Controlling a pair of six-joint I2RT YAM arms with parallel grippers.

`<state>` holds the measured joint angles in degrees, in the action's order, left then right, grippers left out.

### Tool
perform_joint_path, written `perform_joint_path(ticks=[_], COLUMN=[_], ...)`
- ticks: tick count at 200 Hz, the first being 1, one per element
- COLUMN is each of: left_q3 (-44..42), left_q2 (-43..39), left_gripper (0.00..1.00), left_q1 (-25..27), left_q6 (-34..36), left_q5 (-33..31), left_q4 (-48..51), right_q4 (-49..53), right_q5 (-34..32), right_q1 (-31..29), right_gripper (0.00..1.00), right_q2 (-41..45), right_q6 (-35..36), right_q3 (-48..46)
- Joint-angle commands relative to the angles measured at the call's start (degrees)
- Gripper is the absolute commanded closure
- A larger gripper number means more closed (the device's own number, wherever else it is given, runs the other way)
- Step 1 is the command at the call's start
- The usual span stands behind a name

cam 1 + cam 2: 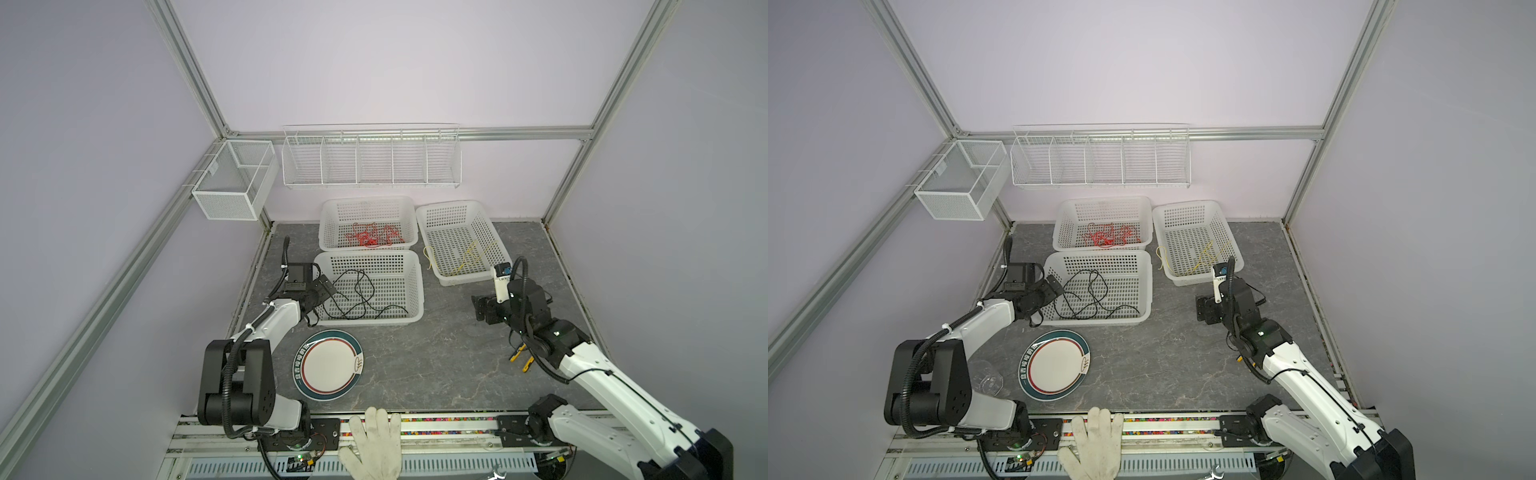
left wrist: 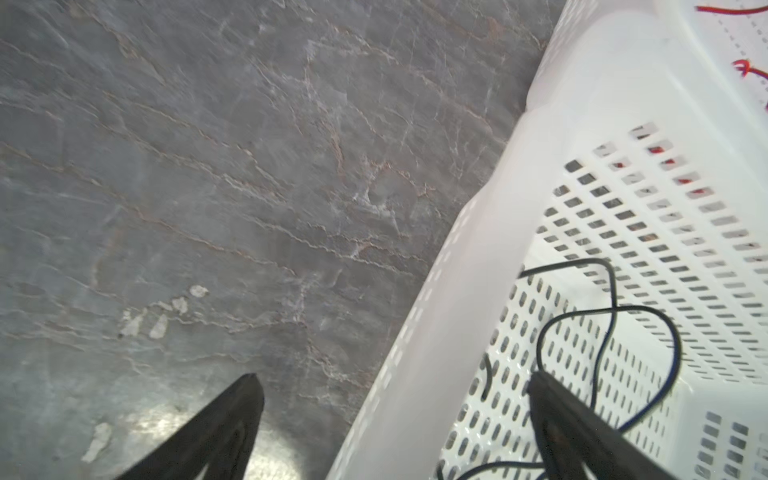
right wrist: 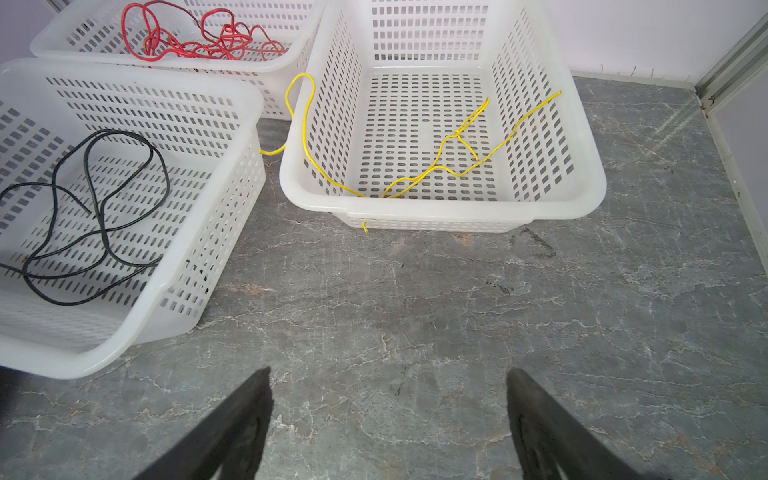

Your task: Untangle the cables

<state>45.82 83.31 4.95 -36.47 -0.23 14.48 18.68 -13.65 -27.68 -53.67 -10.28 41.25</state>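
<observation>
plate (image 1: 328, 365) at 8 o'clock. left gripper (image 2: 392, 376) spread, empty, straddling near basket (image 1: 419, 282) rim at 10; black cable (image 3: 95, 199) loose inside. right gripper (image 3: 388, 370) spread, empty, at 3. yellow cable (image 3: 434, 166) in 1 o'clock basket (image 3: 457, 210), loop over rim. red cable (image 3: 199, 48) tangled, far basket (image 1: 368, 200), 12.

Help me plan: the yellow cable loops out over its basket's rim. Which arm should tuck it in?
Right. The right fingers, open, face the yellow cable and its basket across bare table. The left fingers straddle the wall of the black cable's basket, farther off.
</observation>
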Motion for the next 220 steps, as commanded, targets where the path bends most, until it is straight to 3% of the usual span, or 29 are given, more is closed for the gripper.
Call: perform_joint_path(ticks=[1,167,220], left_q3=[-0.78,3.20,4.66], left_q2=[-1.57,6.96,1.37], left_gripper=[0.01,0.02,0.01], left_q1=[2.11,15.83,15.80], left_q6=[-1.67,-3.50,1.79], left_q5=[3.68,5.61,-1.47], left_q4=[-4.40,-13.78,-6.87], right_q4=[-0.68,-4.95,-12.37], right_q5=[0.54,-5.67,-10.20], right_q1=[0.39,7.84,12.19], right_gripper=[0.11,0.11,0.11], right_q2=[-0.62,-4.58,-7.22], right_q6=[-0.25,-5.57,-6.33], right_q3=[1.11,-1.16,-4.68])
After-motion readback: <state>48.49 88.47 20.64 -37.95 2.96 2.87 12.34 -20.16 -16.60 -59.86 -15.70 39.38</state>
